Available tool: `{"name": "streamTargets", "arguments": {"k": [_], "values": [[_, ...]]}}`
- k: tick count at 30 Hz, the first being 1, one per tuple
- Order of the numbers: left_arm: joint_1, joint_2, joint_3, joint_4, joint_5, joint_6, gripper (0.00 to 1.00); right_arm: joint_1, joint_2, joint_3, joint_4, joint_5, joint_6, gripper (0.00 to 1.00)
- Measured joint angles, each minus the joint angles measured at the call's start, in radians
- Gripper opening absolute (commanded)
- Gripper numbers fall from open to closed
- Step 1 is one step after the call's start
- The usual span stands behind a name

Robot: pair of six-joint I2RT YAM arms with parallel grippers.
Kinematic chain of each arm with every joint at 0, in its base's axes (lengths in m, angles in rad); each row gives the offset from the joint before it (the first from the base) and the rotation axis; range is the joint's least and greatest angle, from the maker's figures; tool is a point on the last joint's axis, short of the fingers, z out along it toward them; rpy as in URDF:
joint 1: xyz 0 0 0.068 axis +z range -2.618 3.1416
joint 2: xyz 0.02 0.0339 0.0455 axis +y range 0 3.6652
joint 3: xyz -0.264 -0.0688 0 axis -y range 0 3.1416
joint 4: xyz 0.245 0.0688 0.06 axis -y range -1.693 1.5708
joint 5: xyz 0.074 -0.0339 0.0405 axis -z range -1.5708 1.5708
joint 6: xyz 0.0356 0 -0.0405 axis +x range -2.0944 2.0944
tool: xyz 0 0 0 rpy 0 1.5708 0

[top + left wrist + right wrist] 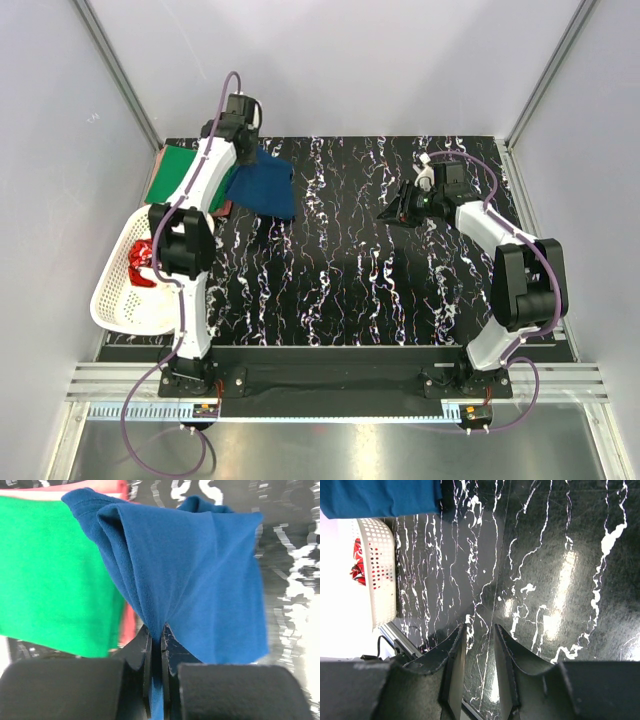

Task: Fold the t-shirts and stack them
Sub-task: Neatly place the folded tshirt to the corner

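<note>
Basket (122,305) holds red t-shirt (142,264), left edge.

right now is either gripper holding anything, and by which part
The left gripper is shut on the blue t-shirt, pinching a gathered fold near its edge. The right gripper holds nothing.

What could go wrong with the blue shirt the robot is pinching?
1. The left pincer pinches only a small bunch of the blue t-shirt, so the cloth might slip out or its fold might fall open.
2. The green t-shirt lies right beside it; dragging the blue one across could rumple it.
</note>
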State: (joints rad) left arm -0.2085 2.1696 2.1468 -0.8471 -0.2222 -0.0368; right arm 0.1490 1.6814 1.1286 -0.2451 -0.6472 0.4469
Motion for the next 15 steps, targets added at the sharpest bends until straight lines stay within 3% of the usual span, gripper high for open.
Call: {"name": "streamTargets", "arguments": {"k": [15], "values": [[0.282,0.008,0.085,0.019,0.135,0.106,0.0,0.0,0.0,0.012,0.016,-0.001,0.003,0.36]]}}
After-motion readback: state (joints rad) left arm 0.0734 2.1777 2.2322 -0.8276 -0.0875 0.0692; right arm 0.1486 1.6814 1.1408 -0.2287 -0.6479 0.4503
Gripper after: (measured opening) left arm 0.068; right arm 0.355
